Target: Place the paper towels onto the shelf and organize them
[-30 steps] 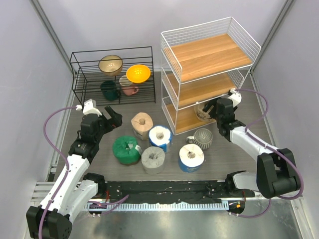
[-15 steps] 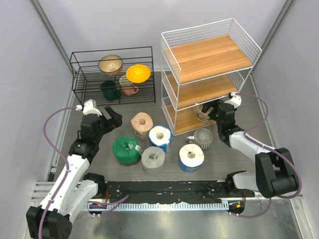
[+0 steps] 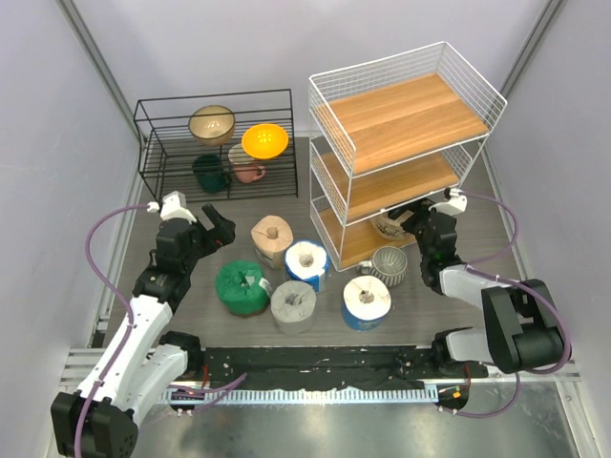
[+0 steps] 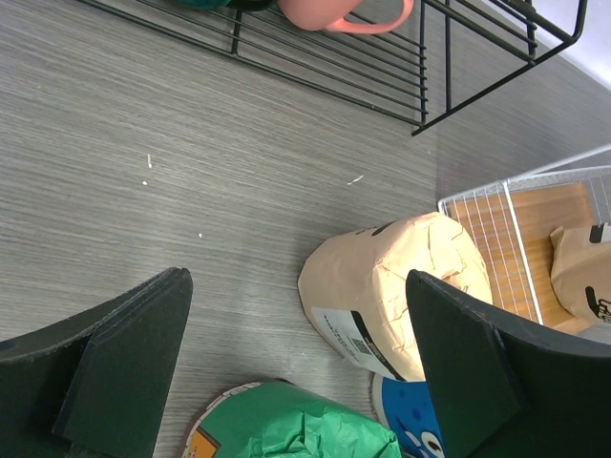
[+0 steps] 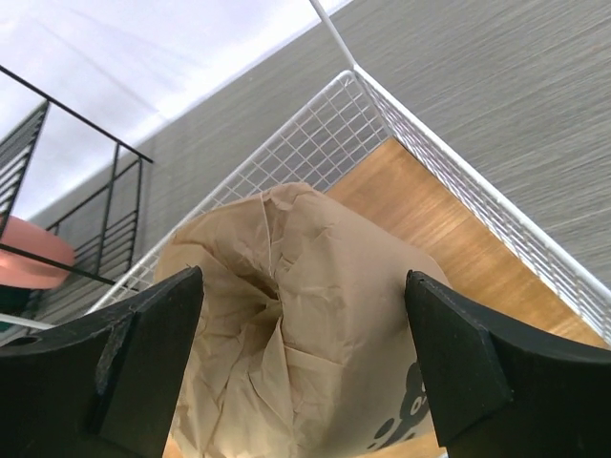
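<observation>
One tan paper-wrapped towel roll (image 5: 315,324) sat on the bottom wooden board of the tall white wire shelf (image 3: 406,105), with the right arm's fingers (image 5: 449,363) spread wide either side of it. The left arm's fingers (image 4: 115,353) hung apart over the grey table (image 3: 220,324), beside a second tan roll (image 4: 391,286).

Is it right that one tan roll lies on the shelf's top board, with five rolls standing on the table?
Not the top board. The tan roll lies on the bottom board of the shelf, under the two upper boards, as the top external view shows. The rest holds.
</observation>
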You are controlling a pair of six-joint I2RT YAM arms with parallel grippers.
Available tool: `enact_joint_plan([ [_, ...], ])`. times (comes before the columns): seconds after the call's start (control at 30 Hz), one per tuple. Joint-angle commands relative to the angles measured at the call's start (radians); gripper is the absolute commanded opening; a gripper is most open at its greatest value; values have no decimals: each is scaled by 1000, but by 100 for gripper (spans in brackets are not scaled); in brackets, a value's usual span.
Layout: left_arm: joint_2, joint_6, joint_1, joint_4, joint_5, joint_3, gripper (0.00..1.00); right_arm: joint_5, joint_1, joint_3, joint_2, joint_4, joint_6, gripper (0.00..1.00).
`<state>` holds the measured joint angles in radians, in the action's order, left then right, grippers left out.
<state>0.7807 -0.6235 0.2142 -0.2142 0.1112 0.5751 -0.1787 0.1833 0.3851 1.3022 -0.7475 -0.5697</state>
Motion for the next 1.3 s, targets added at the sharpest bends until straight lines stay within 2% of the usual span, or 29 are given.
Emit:
enact_joint_plan([
  [0.0,3,-7,2,45,-18,-6,100,70,-13,-34,43,-202,-88,93],
  [0.3,11,-5,4,50,-21,-6,100,94,-16,-45,157,-277,-127,93],
  [0.5,20,-7,2,53,-22,-9,100,99,-19,-83,134,-326,-136,93],
  [0.8,15,-7,4,53,-25,-6,100,54,-24,-206,-20,-405,-164,93],
  [1.1,11,-10,4,52,-28,-9,100,42,-27,-169,-253,-213,-139,93],
  [1.27,9,-10,4,50,-28,-8,100,48,-27,-206,-398,-87,-140,93],
])
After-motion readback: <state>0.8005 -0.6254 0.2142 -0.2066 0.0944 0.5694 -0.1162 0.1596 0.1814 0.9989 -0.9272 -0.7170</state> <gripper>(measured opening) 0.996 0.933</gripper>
